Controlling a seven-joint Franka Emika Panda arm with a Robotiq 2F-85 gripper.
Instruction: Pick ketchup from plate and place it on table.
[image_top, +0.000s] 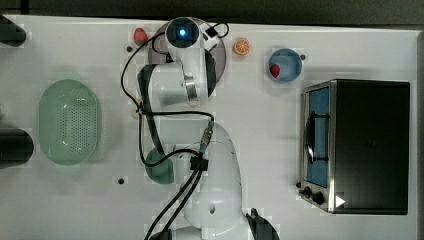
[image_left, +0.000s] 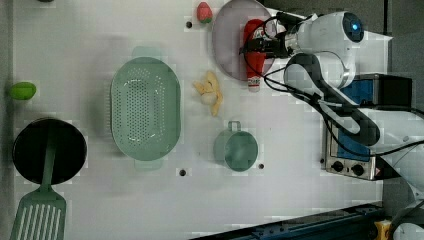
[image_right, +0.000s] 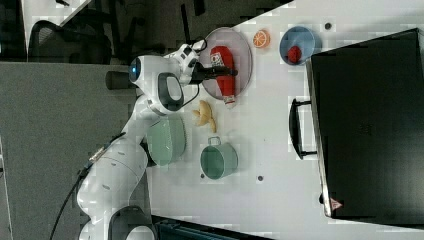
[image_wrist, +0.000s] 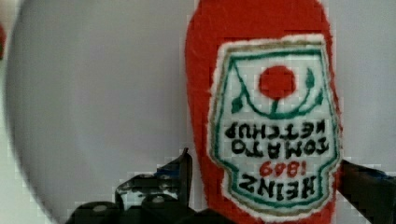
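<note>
The ketchup (image_left: 254, 59) is a red bottle with a white label, lying flat on the pale purple plate (image_left: 227, 40). Its pale cap end reaches past the plate's rim over the white table (image_left: 280, 200). My gripper (image_left: 256, 46) is low over the bottle's body, open, with one dark finger on each side of it. In the wrist view the label fills the middle of the ketchup (image_wrist: 261, 28), and the fingertips (image_wrist: 184, 170) flank it across the gripper (image_wrist: 273, 186). The right view shows the same straddle of gripper (image_right: 220, 72), ketchup (image_right: 224, 57) and plate (image_right: 244, 47).
A strawberry (image_left: 203, 12) sits beside the plate, and a banana (image_left: 212, 92), a teal pot (image_left: 236, 149) and a green basket (image_left: 145, 107) are nearby. A blue bowl (image_top: 285, 65), an orange slice (image_top: 242, 46) and a toaster oven (image_top: 357, 145) stand at the top view's right.
</note>
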